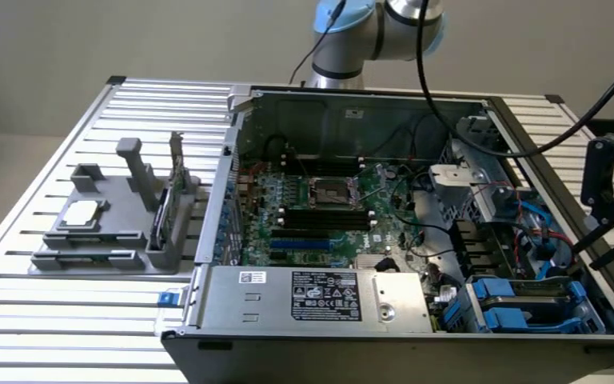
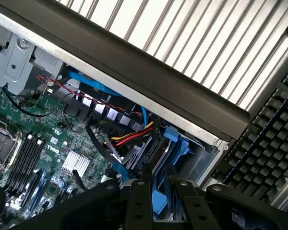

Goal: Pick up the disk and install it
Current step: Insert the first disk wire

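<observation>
In the wrist view my gripper point(image 2: 159, 181) is partly open and empty, with the blue of the drive bay below seen between the two black fingers point(image 2: 140, 201). It hangs over the blue drive bay point(image 2: 176, 143) at the corner of the open computer case. In the exterior view the black gripper point(image 1: 609, 210) hovers at the exterior view's right edge, above the case's side wall point(image 1: 547, 172). Blue carriers point(image 1: 523, 310) sit in the bay below it.
The motherboard point(image 1: 323, 212) fills the case floor, with a power supply point(image 1: 323, 298) at the front. Red, yellow and blue cables point(image 2: 129, 136) run beside the bay. A grey fixture point(image 1: 105, 232) holding a silver chip and a green card stands on the slatted table point(image 1: 61, 320).
</observation>
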`<state>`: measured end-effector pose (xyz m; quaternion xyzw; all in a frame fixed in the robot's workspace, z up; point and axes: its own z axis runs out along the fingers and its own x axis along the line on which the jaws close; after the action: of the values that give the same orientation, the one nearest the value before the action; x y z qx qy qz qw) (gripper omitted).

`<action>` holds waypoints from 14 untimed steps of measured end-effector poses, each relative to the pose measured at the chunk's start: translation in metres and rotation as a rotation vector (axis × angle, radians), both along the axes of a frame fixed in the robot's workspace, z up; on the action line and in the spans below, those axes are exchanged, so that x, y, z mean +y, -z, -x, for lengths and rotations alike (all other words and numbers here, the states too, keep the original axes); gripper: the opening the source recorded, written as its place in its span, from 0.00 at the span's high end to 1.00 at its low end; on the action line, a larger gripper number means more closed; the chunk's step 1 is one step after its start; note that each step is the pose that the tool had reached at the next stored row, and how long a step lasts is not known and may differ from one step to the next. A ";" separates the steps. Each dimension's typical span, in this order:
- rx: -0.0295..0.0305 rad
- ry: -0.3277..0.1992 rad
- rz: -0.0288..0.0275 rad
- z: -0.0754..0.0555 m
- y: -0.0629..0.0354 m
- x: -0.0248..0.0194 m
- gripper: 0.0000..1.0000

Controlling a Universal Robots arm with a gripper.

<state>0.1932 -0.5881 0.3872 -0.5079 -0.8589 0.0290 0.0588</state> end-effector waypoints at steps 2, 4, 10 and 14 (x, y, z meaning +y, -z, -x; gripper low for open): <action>0.0051 0.000 -0.0239 -0.003 0.0002 -0.0009 0.75; 0.0057 0.000 -0.0488 -0.006 0.0007 -0.0026 0.75; 0.0065 0.000 -0.0890 -0.008 0.0052 -0.0172 0.75; 0.0073 0.000 -0.1104 -0.008 0.0084 -0.0276 0.75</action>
<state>0.2017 -0.6158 0.3788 -0.5037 -0.8590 -0.0166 0.0898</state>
